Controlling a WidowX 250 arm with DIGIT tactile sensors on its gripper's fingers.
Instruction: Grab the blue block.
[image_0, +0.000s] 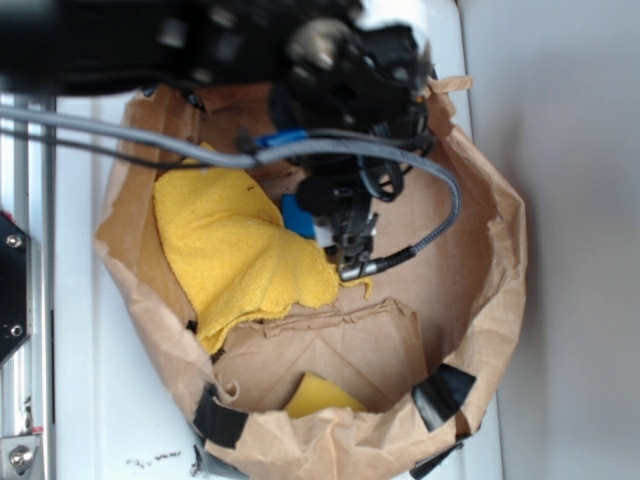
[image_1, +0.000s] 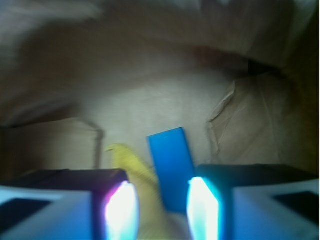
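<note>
We are working inside a large brown paper bag (image_0: 480, 270) with its rim rolled down, sitting on a white surface (image_0: 570, 200). Most of the bag's left half is taken up by a crumpled yellow cloth (image_0: 235, 255); a second yellow patch shows under a paper fold near the bag's front edge, and we cannot tell what it is. Above all this hangs our black arm with its grey cable (image_0: 440, 215) looping across the bag.

The gripper (image_1: 162, 207) is down inside the bag with its jaws apart and holding nothing; in the wrist view the two pads glow on either side of the gap. The blue block (image_1: 171, 167) lies flat on the bag floor, its near end reaching into that gap, closer to the right pad. A tongue of the yellow cloth lies just beside its left edge, also between the pads. From the exterior view only a sliver of the block shows, next to the cloth and under the gripper.

We judge the block rigid, light and smooth-faced, so it may slip. We should pinch it across its narrow width, on the long side faces, keeping the soft cloth out of the pinch.
</note>
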